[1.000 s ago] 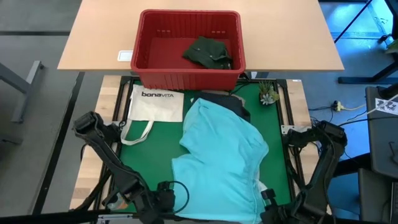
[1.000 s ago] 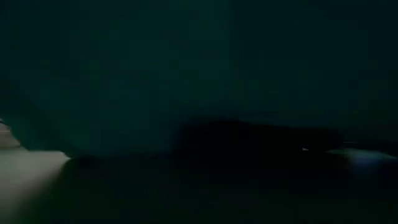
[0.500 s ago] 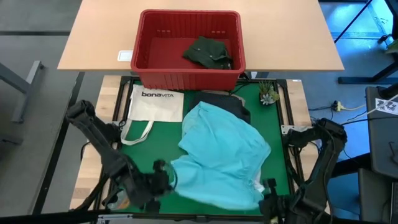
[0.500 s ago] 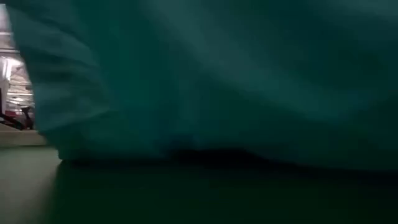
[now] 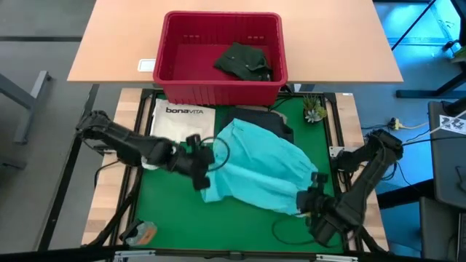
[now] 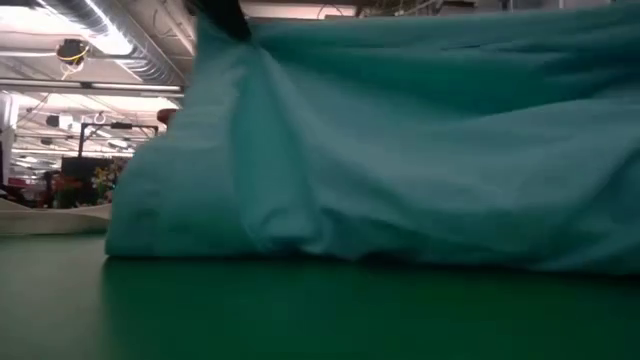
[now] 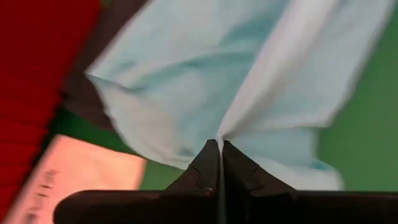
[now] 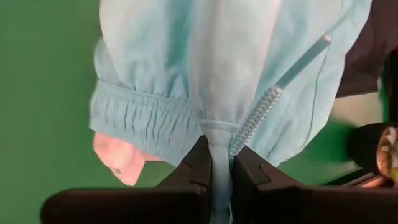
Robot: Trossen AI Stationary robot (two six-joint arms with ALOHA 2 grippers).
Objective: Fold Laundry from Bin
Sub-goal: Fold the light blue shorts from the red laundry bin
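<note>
Both arms hold the soft light-turquoise cloth garment (image 5: 258, 171) on the green table mat (image 5: 175, 218), just near of the slotted red plastic bin (image 5: 220, 89): the left gripper (image 5: 202, 180) is clamped on its left edge and the right gripper (image 5: 306, 201) on its elastic waistband by the drawstring, probably to pull it flat for folding. A dark green garment (image 5: 244, 61) lies in the bin. A white tote bag (image 5: 182, 121) at the mat's far left reads "bonaVITA".
</note>
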